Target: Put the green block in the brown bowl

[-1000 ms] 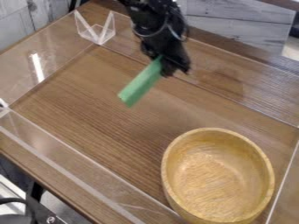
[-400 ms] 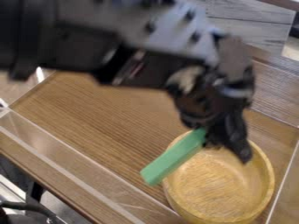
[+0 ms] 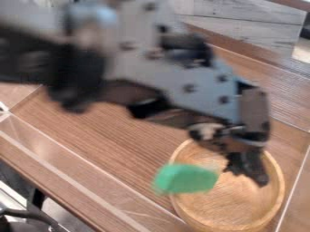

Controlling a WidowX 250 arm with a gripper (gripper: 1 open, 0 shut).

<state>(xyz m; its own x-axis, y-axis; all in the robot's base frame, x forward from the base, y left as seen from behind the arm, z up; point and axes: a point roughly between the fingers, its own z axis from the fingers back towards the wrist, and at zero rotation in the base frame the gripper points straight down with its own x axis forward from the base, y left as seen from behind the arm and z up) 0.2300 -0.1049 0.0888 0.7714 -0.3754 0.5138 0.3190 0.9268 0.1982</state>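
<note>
The green block (image 3: 186, 178) shows as a blurred green patch over the left rim of the brown bowl (image 3: 237, 207), tilted nearly flat. My gripper (image 3: 244, 163) hangs over the bowl's upper part, pointing steeply down, just right of the block. Its dark fingers (image 3: 255, 169) look parted, and a small gap separates them from the block, so the block seems loose. Motion blur smears the arm, which covers the upper middle of the view and hides the bowl's far rim.
The bowl stands at the near right of a wooden table (image 3: 97, 136). A clear plastic wall (image 3: 72, 177) runs along the table's near-left edge. A white surface (image 3: 273, 27) lies beyond the table's far side.
The arm carried the block from the table's middle to the bowl at the near right. The block, gripped by its upper end before, now lies flatter and apart from the fingers.
</note>
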